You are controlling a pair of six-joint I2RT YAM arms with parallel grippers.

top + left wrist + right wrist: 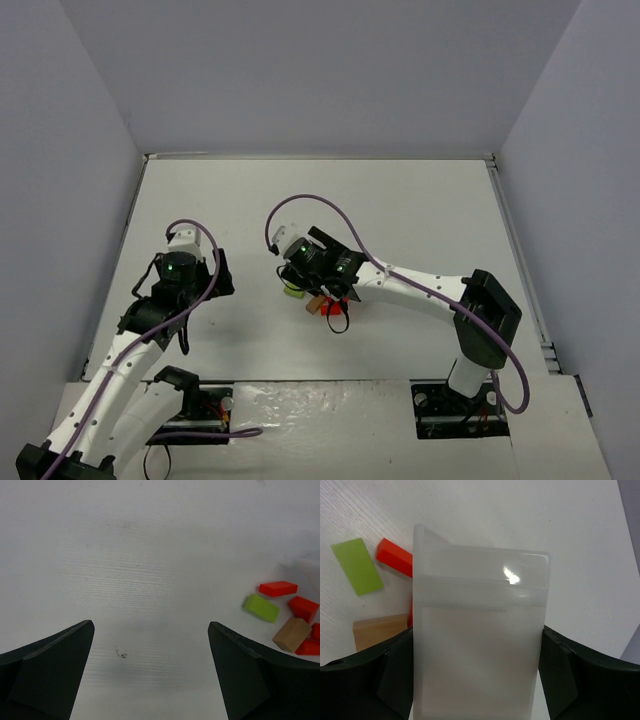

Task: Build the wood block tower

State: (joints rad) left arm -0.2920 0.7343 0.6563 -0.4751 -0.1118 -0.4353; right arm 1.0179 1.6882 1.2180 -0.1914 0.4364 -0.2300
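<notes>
Right wrist: right gripper [476, 645] clamped on a white tray [480, 605], jaws pressed against both of its sides. Beside the tray, lying loose and flat on table [530, 515]: green block [357, 566], red block [394, 557], tan block [377, 630]. Left wrist: left gripper [151, 625] spread wide above table, holding nothing, blocks well off to its right.
</notes>
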